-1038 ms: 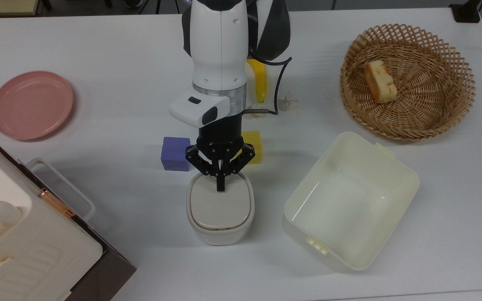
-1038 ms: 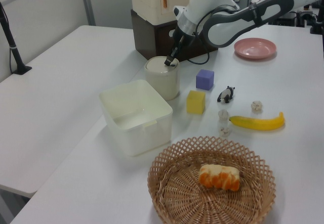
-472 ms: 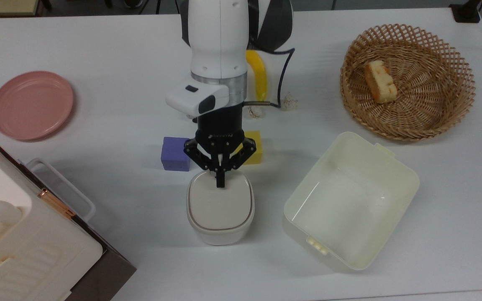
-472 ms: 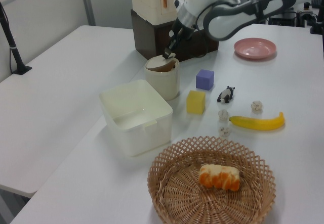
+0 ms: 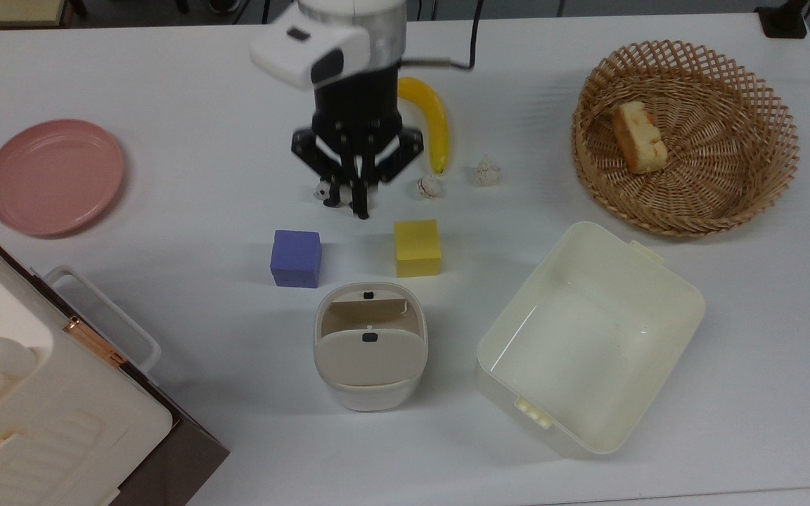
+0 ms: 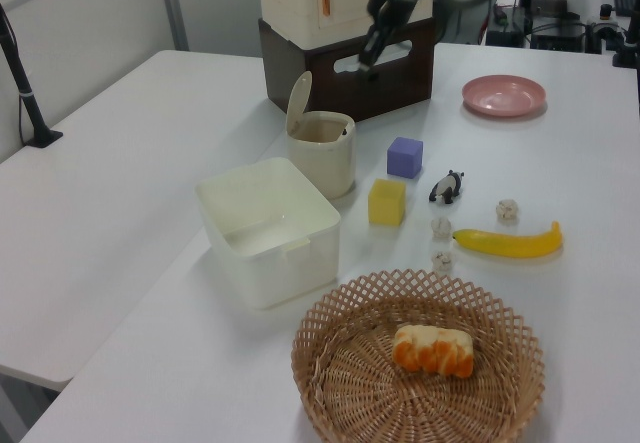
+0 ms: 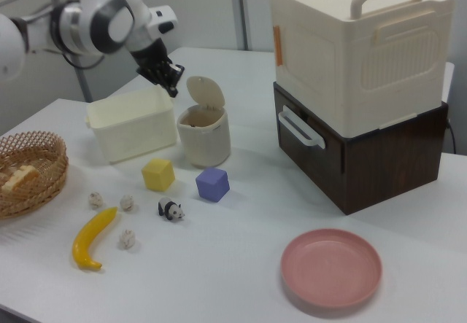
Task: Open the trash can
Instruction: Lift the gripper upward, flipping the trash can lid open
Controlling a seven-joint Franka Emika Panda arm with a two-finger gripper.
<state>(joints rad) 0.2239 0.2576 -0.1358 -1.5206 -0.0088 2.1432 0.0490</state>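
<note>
The trash can (image 5: 370, 383) is a small off-white bin standing at the front middle of the table. Its beige-grey lid (image 5: 370, 351) with a small black button stands flipped up, and the inside is visible. The left view shows the trash can (image 6: 322, 153) with the lid upright on its far-left side. My gripper (image 5: 360, 209) hangs well above the table behind the bin, over the spot between the two cubes and the panda toy. Its fingers are shut with nothing held. In the right view the gripper (image 7: 175, 87) is raised to the left of the trash can (image 7: 204, 139).
A purple cube (image 5: 296, 258) and a yellow cube (image 5: 418, 247) sit just behind the bin. A cream tub (image 5: 574, 337) lies to the top view's right, a wicker basket (image 5: 721, 190) behind it. Banana (image 5: 433, 119), panda toy (image 5: 328, 191), pink plate (image 5: 53, 176), large storage box (image 5: 25, 407).
The gripper has lifted off the lid and drawn back and up, away from the bin. The lid has swung from flat to fully upright, exposing the inside.
</note>
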